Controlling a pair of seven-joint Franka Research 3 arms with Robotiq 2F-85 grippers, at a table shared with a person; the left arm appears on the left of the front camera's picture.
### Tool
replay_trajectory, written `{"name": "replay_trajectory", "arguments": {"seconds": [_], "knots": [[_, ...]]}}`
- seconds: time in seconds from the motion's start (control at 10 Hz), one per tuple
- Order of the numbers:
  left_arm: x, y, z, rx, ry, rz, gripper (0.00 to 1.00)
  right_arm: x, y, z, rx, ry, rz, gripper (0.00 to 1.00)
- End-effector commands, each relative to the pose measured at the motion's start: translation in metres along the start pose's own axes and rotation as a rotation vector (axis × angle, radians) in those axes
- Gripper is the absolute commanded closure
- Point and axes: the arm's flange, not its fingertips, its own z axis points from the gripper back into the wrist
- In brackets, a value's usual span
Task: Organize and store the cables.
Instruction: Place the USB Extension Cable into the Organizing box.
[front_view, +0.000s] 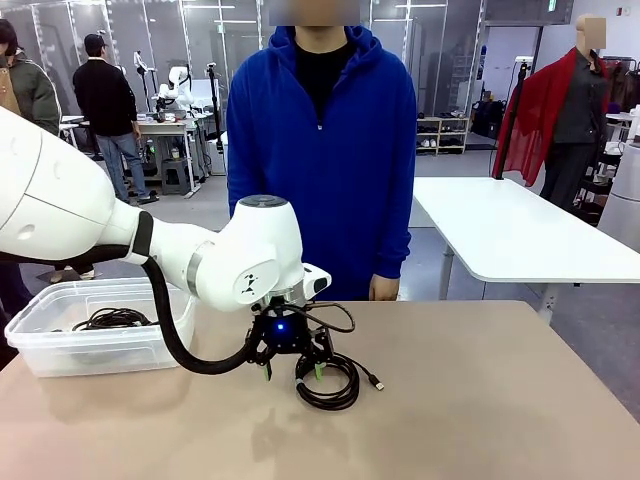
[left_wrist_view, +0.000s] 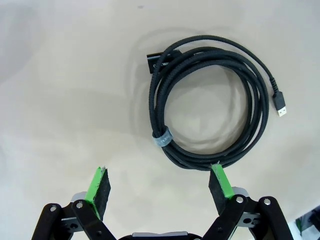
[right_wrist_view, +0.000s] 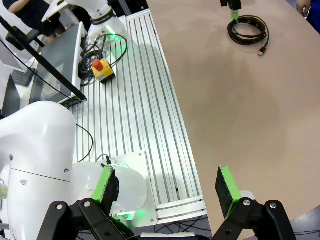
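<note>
Item: coiled black braided USB cable (left_wrist_view: 205, 100), grey strap: light, limp. Grasp the bundled strands beside the strap. Left gripper (left_wrist_view: 162, 187) wide open, empty, one pad above the coil's edge; right gripper (right_wrist_view: 167, 192) likewise open, empty, well apart from the coil.

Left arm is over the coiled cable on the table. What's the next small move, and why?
Probably ease the left gripper forward and down until its open jaws straddle the near strands of the coiled USB cable, then close. In the left wrist view one green pad is just at the coil's edge, the other is off it over bare table, so nothing lies between them yet.
</note>
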Motion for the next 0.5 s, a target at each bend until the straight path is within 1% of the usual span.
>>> {"name": "replay_trajectory", "arguments": {"seconds": [0.0, 0.2, 0.4], "knots": [[0.011, -0.017, -0.006, 0.050, 0.051, 0.044, 0.00, 0.002, 0.000, 0.002, -0.001, -0.008, 0.000, 0.00], [0.011, -0.026, -0.015, 0.081, 0.086, 0.070, 0.00, 0.002, 0.000, 0.002, -0.001, -0.008, 0.000, 0.00], [0.011, -0.031, -0.019, 0.120, 0.061, 0.092, 0.00, 0.002, 0.000, 0.002, -0.001, -0.008, 0.000, 0.00]]}}
